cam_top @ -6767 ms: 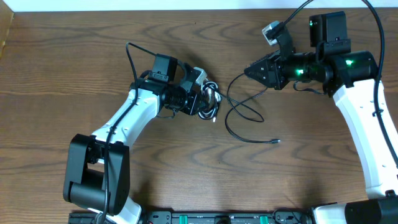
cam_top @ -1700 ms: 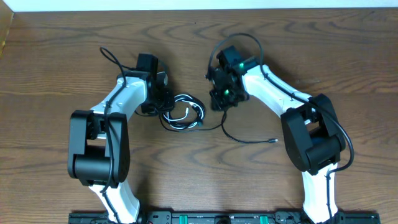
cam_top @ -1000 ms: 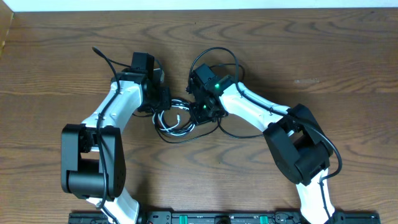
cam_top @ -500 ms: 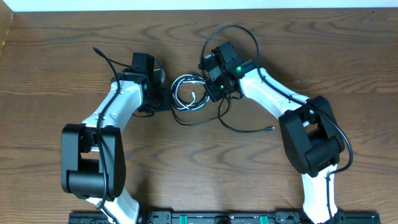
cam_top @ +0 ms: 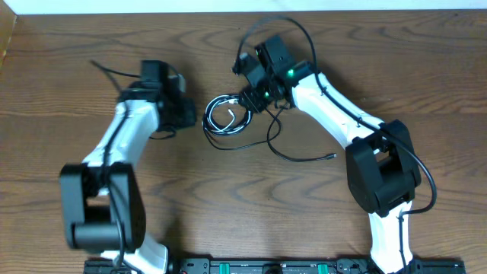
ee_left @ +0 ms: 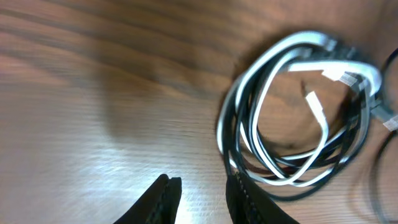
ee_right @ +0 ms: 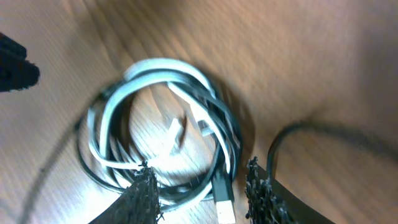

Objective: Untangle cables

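Tangle still coiled at centre of the brown wood-grain tabletop (cam_top: pixel 91 46): the ring of thin black and white cords with small plug ends (cam_top: pixel 207 122) lies between your 2 arms, roughly round with no strong long axis. A separate thin black cable (cam_top: pixel 293 157) trails off from it toward the right arm's side. Your right claw (ee_right: pixel 202 190) is the nearer one. It sits over the ring's far-right edge, jaws standing well apart, with the rim and a black plug lying in the gap and nothing visibly pinched. Your left claw (ee_left: pixel 200 190) sits just beside the ring's left edge, fingers parted only a little, bare wood showing between them and no cord in its grip. So the bundle lies straight ahead of the left claw and directly under the right. Compared with half a second ago, the left arm has swung back leftward off the coil, the right claw has let go after being clamped shut, and the coil rests loose on the wood.
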Motion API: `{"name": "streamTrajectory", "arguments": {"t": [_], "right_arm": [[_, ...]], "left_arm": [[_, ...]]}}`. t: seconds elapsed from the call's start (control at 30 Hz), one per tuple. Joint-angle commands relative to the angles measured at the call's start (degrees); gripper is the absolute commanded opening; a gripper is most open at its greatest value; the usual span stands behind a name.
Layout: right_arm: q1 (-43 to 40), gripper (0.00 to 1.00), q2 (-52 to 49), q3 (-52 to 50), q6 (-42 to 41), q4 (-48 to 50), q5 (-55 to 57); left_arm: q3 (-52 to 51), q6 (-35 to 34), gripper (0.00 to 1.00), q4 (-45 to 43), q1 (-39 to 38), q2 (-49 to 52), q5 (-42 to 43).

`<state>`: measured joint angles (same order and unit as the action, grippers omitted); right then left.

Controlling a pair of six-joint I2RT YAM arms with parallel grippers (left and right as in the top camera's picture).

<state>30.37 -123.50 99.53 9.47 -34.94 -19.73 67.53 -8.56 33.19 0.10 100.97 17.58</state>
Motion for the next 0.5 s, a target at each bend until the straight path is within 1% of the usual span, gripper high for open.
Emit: {"name": "streamTrajectory", "arguments": {"t": [0.0, 0.13, 0.27, 0.37, 0.43, 0.47], "right_arm": [[1.86, 0.43, 0.66, 3.1, -1.6, 0.11, -3.78], [4.57, 0.43, -0.26, 2.69, -2.6, 1.16, -3.72], [8.35, 0.43, -3.17, 2.69, -3.32, 2.69, -1.73], [10.75, 0.43, -5.99, 2.69, -6.73, 5.05, 3.82], [11.85, 0.41, -7.8, 2.69, -10.12, 6.93, 6.14], [12.33, 0.39, -8.9, 2.69, -11.93, 8.15, 7.58]], "left_arm": [[0.22, -5.18, 0.33, 0.9, 4.57, -6.29, 1.36], [0.2, -8.76, 0.33, 2.69, 7.45, -6.99, 1.42], [0.2, -8.72, 0.33, 4.37, 7.8, -6.67, 1.42], [0.2, -8.72, 0.33, 5.55, 7.8, -6.67, 1.44], [0.2, -8.72, 0.33, 6.78, 7.8, -6.67, 1.42], [0.2, -8.72, 0.33, 7.65, 7.8, -6.67, 1.44]]}}
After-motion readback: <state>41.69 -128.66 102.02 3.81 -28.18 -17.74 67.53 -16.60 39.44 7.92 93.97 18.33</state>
